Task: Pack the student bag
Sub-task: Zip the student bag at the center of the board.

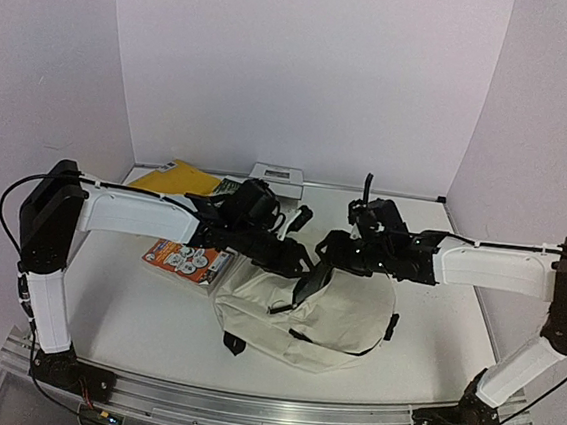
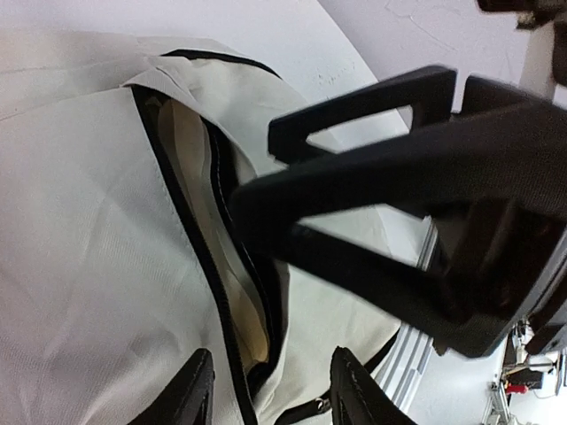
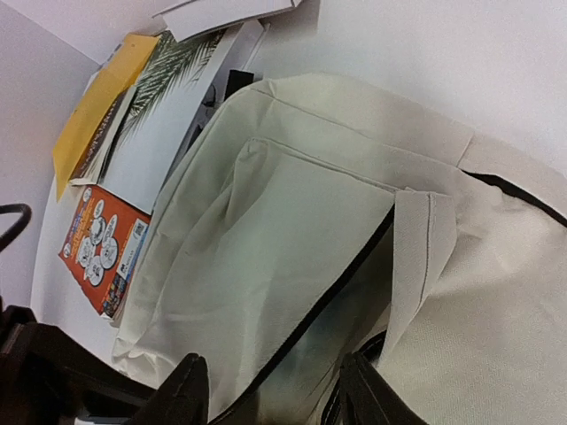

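A: Looking at the student bag [image 1: 324, 317]: cream woven cloth, slack and creased, black zipper tape along the open mouth, black straps. Lies at the middle of the worktop [image 1: 134, 309], between both arms.

B: And the hands?

A: Left hand [image 2: 275, 394] and right hand [image 3: 275, 394] both half parted over the zipper edge, cloth between the jaws but not pinched. Hard black fingers [image 3: 184, 390], only tips in view.

B: Anything hidden?

A: Inside of the bag too dark to read. Orange booklet [image 1: 184, 259] partly behind the bag's edge.
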{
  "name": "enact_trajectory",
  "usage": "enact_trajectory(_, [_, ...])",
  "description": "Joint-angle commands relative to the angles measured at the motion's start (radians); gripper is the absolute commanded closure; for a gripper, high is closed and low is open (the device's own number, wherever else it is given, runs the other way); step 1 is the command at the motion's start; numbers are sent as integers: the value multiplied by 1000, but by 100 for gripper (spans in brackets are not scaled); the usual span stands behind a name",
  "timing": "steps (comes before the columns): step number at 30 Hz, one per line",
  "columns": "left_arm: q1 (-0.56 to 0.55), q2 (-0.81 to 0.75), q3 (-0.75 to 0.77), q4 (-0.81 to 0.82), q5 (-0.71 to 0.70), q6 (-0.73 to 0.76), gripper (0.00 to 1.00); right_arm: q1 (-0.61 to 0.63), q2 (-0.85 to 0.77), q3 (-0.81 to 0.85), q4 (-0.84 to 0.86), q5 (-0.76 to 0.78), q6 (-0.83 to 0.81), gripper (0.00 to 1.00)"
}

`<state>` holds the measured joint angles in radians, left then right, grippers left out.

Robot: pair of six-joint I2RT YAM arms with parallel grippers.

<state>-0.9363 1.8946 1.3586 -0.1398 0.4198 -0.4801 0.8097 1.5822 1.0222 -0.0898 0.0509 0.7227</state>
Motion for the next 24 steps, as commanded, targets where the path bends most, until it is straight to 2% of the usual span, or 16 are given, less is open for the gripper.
enact_trajectory(1, [9, -98, -33, 80, 13, -13, 53, 2, -108, 23, -26, 28, -84, 48])
enact_trajectory(2, [21, -130, -66, 89, 4, -23, 45, 2, -143, 21, -46, 7, -95, 48])
enact_trajectory(5, [39, -192, -129, 77, -40, -39, 39, 3, -194, 7, -51, -75, -95, 51])
enact_trajectory(6, [49, -220, -150, 57, -80, -49, 37, 5, -203, 4, -50, -148, -105, 53])
enact_trajectory(9, [81, -256, -194, 2, -141, -83, 31, 43, -178, 20, -62, -226, -118, 55])
enact_trajectory(13, [144, -287, -245, -53, -193, -145, 26, 167, -94, 79, -130, -181, -208, 57])
enact_trajectory(16, [155, -283, -246, -99, -198, -132, 23, 244, 0, 163, -213, -138, -318, 57])
enact_trajectory(20, [156, -265, -234, -235, -265, -139, 20, 310, 127, 274, -315, -82, -465, 57])
enact_trajectory(24, [155, -315, -306, -251, -293, -195, 17, 343, 234, 360, -399, 44, -567, 59])
